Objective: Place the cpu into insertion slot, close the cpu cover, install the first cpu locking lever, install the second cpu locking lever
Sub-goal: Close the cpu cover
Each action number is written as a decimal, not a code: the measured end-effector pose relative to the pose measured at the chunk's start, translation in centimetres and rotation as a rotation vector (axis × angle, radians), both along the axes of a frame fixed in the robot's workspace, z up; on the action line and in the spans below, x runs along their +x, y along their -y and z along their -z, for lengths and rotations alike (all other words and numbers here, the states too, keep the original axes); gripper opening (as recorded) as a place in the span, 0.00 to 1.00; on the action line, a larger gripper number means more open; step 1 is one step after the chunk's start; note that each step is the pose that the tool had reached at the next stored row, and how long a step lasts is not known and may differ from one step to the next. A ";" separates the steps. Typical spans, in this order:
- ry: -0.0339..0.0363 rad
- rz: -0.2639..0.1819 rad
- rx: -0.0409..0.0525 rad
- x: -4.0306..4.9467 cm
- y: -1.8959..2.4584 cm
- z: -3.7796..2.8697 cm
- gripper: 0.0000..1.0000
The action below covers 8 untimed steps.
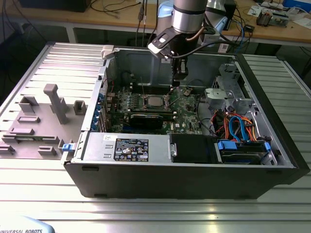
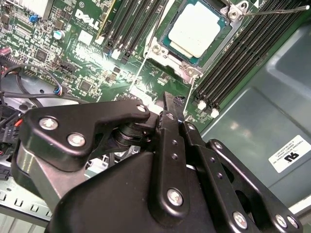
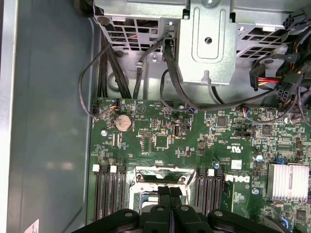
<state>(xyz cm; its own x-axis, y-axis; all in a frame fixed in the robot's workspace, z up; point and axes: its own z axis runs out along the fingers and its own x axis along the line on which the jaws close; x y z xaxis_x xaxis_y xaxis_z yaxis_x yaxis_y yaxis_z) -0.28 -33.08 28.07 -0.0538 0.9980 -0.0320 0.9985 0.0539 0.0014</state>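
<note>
Surface: ribbed metal table (image 1: 146,213), open computer case (image 1: 194,179) on it.
Cpu (image 2: 194,29): seated in insertion slot (image 2: 158,48).
Gripper (image 2: 170,97): closed, empty, near cpu.

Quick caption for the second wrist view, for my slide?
Gripper hovers near the insertion slot, where the cpu lies seated on the green motherboard.

light: bright, even, from overhead
glare: sheen on the ribbed silver aluminium table (image 1: 146,216)
shadow: murky under my black metal gripper (image 2: 172,104)
</note>
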 end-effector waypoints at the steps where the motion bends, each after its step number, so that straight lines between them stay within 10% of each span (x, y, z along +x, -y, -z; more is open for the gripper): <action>1: 0.0000 0.000 0.0000 0.04 0.00 0.00 0.11; 8: -0.0001 0.000 -0.0001 0.35 0.00 0.00 0.11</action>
